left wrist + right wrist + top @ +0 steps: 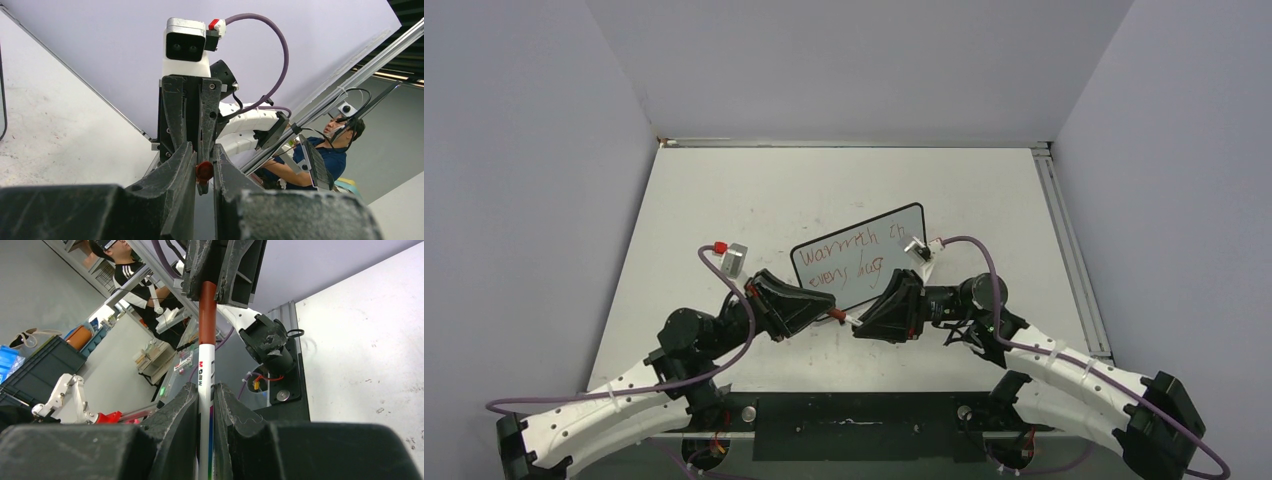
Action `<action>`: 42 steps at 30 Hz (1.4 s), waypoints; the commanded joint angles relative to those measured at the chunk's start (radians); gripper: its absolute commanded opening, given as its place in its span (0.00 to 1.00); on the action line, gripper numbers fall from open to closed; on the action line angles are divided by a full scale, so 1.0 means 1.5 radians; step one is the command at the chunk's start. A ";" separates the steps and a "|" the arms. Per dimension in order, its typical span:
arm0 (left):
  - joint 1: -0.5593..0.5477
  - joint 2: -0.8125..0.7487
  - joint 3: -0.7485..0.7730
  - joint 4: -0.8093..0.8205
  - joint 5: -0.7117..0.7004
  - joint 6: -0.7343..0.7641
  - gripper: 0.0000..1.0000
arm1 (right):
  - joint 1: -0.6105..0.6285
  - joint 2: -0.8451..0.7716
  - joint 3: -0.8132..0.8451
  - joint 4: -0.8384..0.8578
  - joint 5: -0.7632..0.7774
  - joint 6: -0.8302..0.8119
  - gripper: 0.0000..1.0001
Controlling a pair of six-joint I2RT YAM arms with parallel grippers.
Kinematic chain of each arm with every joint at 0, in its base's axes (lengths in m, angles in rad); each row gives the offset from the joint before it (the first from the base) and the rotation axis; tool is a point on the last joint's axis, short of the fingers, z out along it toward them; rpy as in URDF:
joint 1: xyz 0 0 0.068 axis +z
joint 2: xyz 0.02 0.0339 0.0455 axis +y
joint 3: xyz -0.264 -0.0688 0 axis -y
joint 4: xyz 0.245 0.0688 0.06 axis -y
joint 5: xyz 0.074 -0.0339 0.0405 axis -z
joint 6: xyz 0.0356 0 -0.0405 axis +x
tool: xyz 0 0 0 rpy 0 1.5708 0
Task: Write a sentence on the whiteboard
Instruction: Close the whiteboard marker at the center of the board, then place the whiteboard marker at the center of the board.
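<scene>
Your left hand (826, 313) is clenched on the red end of the marker (844, 318). Your right hand (861, 322) is clamped on the marker's white barrel, so the pen bridges the two hands, which face each other tip to tip. The right wrist view shows the barrel (205, 365) running straight up from your own fingers (181, 407) into the left hand (220, 267). The left wrist view shows the red end (204, 171) pinched between that hand's fingers (176, 172).

Both hands are held high above the near edge of the whiteboard (911, 220). The right one overlaps the board's near right corner in the overhead view, but it is too high to touch. The sentence (844, 260) is on the board in two red lines. The board lies on the worktop (724, 200) at a slant, its right end farther from you.

The marker looks slim, stiff and smooth, so it will probably twist in a pinch. Hold it on the white barrel, well back from the red end. The board looks light and rigid with a slick face, so a sideways nudge should slide it and any rub will likely smear the ink. If you need to steady it, press on the black frame, not on the writing.
</scene>
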 commanded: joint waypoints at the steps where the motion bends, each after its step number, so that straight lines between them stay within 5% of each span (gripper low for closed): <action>1: -0.034 0.016 -0.035 -0.138 0.065 0.007 0.00 | 0.005 -0.017 0.017 0.054 0.136 -0.018 0.05; 4: -0.032 -0.009 -0.028 -0.197 0.033 0.021 0.00 | 0.002 -0.036 0.016 -0.004 0.148 -0.043 0.05; 12: -0.016 -0.026 0.081 -0.394 -0.039 0.128 0.66 | 0.001 -0.086 0.088 -0.459 0.229 -0.252 0.05; 17: 0.019 -0.023 0.161 -0.501 -0.062 0.202 0.85 | 0.003 -0.070 0.091 -0.609 0.267 -0.325 0.05; 24: 0.156 0.013 0.235 -0.654 -0.124 0.268 0.93 | 0.028 0.021 0.052 -0.655 0.338 -0.359 0.05; 32: 0.384 0.093 0.229 -0.635 0.002 0.327 0.94 | 0.040 0.135 0.047 -0.664 0.490 -0.344 0.11; 36: 0.488 0.113 0.229 -0.630 0.004 0.356 0.94 | 0.041 0.154 0.045 -0.681 0.572 -0.325 0.28; 42: 0.529 0.091 0.217 -0.638 -0.130 0.405 0.95 | 0.036 0.100 0.054 -0.722 0.679 -0.295 0.75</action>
